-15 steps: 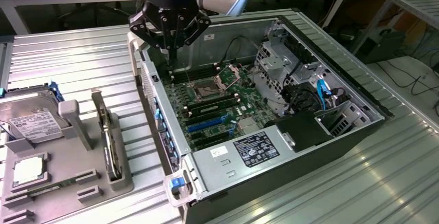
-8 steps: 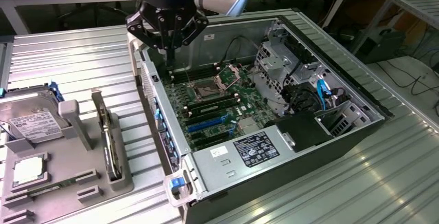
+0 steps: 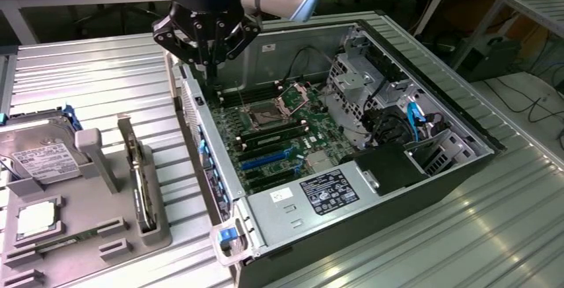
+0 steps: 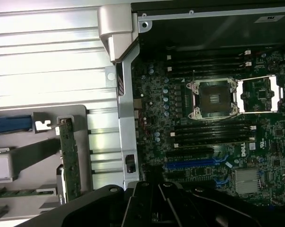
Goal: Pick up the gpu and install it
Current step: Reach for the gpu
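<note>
One ribbed metal desk [image 3: 476,235] carries one open computer case [image 3: 291,225] and one grey holder tray [image 3: 84,205], with wooden benches and loose cables behind. The gpu [image 3: 141,189] stands on edge in a tray slot, well apart from the gripper [image 3: 211,70]. The gripper looks clenched on nothing and hangs above the case's far corner. One hard drive [image 3: 39,152] lies in the tray, cut off at the exterior view's left. In the wrist view the gripper's black body hides part of the motherboard [image 4: 203,142].
</note>
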`<state>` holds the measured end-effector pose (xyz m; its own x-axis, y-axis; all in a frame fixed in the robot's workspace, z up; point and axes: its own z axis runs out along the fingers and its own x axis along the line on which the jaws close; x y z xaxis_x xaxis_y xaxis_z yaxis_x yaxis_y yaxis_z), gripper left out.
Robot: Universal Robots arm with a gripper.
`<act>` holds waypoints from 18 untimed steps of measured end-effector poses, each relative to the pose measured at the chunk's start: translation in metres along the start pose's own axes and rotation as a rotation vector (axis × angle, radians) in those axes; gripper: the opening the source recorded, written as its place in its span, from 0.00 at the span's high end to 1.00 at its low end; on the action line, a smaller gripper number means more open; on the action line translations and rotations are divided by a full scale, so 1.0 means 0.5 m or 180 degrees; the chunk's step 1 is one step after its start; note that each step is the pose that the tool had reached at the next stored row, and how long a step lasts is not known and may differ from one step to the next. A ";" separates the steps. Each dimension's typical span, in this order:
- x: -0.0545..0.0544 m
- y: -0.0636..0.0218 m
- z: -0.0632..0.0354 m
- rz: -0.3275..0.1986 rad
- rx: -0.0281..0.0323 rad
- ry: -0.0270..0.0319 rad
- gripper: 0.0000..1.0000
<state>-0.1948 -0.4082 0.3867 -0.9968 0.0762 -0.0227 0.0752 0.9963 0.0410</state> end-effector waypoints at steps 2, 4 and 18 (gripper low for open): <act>0.002 0.000 0.000 0.0000 0.0000 0.0000 0.89; 0.005 0.000 0.000 -0.0003 0.0000 0.0000 0.89; 0.028 -0.002 0.000 -0.0033 -0.0001 0.0002 0.89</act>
<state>-0.2087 -0.4082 0.3862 -0.9976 0.0657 -0.0227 0.0648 0.9971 0.0410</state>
